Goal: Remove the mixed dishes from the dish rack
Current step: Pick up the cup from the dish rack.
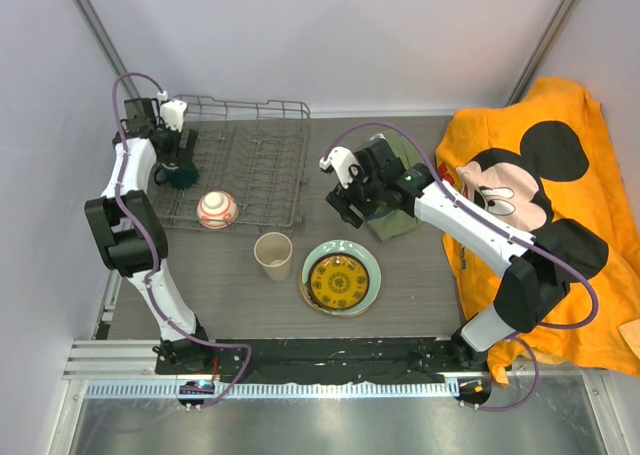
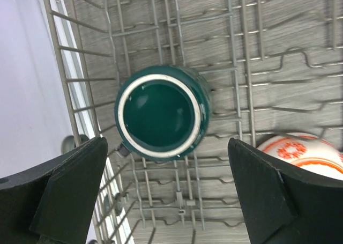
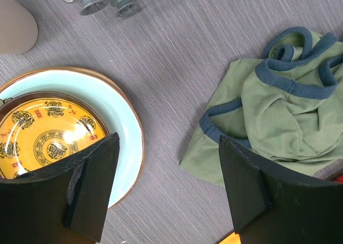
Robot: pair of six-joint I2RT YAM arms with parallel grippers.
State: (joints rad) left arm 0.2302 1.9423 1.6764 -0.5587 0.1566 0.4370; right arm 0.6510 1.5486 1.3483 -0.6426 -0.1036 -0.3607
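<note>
Left end effector (image 2: 167, 174) hangs spread wide over the dark green mug (image 2: 161, 112), which stands upside down by the left wall of the dish rack (image 2: 248, 61), apparently lined up to straddle it. Right end effector (image 3: 169, 190) gapes empty above the counter (image 3: 177, 67).

Grey wire dish rack (image 1: 255, 150) sits at far left of table (image 1: 405, 290). Inside it: dark green mug (image 2: 161, 112) at left side, round end with pale ring facing up; red-and-white patterned bowl (image 1: 217, 210) dome-up near front edge. Beige cup (image 1: 273, 255) upright on table, just before rack. Beside it, yellow patterned plate (image 1: 338, 281) stacked flat on pale green plate (image 1: 372, 265).
</note>
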